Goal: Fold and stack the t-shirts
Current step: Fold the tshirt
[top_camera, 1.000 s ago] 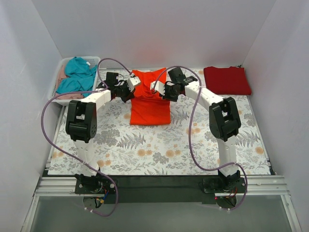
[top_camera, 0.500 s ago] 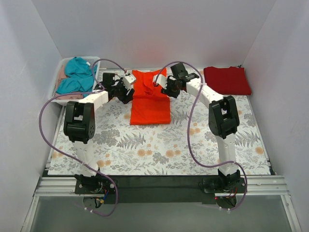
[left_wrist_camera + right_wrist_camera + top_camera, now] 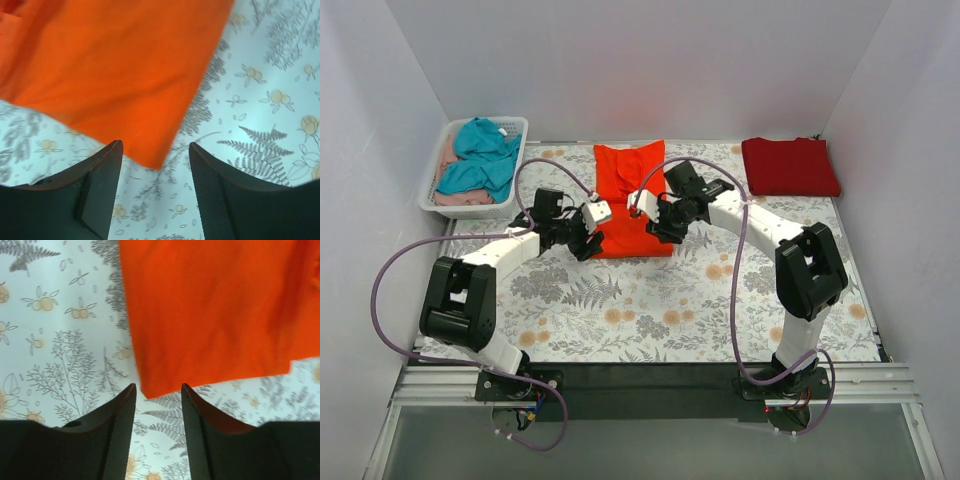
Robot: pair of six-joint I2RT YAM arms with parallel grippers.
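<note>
Both arms pulled back from farther up the orange shirt. Left gripper and right gripper now straddle its near corners, jaws spread, empty. Next fold, probably.

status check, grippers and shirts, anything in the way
Left gripper open at near left corner of orange-red shirt. Right gripper open at its near right corner. Crimson shirt folded, far right. Nothing blocking either corner.
</note>
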